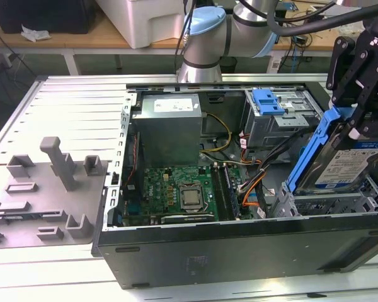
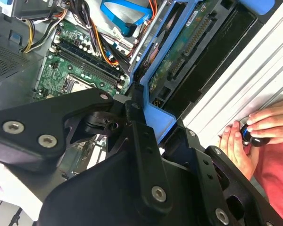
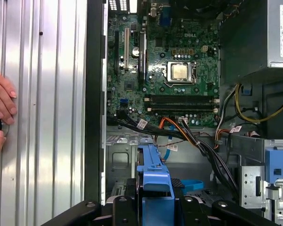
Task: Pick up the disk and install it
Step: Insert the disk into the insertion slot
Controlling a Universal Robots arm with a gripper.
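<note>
Install step: I am holding the disk tilted over its bay, not yet seated.

The gripper point(image 1: 351, 116) is clamping shut on the blue caddy edge of the disk point(image 1: 353, 165), which is hanging slanted with its lower end at the mouth of the grey drive bay point(image 1: 315, 206), at the exterior view's right. I am judging that seating calls for levelling it square to the bay walls. Cables point(image 1: 255, 179) are crowding the inner side and the case wall point(image 1: 239, 251) is hemming the near one. A person's hand point(image 2: 240, 146) is resting outside the case.
</note>
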